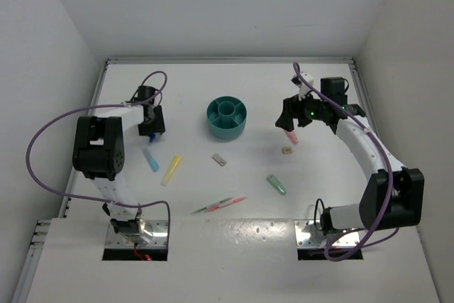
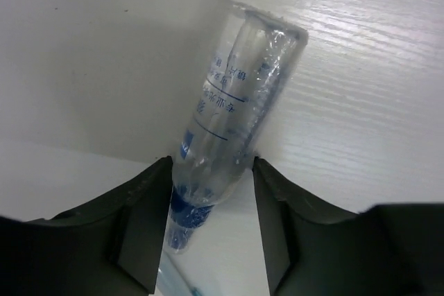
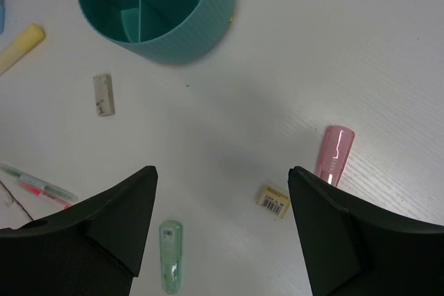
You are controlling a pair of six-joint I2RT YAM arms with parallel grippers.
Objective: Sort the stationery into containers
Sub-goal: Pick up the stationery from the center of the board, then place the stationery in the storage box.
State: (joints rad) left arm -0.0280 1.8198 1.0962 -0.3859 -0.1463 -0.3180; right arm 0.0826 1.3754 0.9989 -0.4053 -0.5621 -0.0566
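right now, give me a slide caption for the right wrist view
Open right gripper hovering near a pink marker and small eraser, teal bowl beyond.

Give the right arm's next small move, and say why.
Probably centre the right gripper over the small barcode-labelled eraser before lowering. The jaws stand open with nothing held. The eraser lies in the gap but close to one finger, and the pink marker is partly hidden behind that finger, so a straight descent might clip it.
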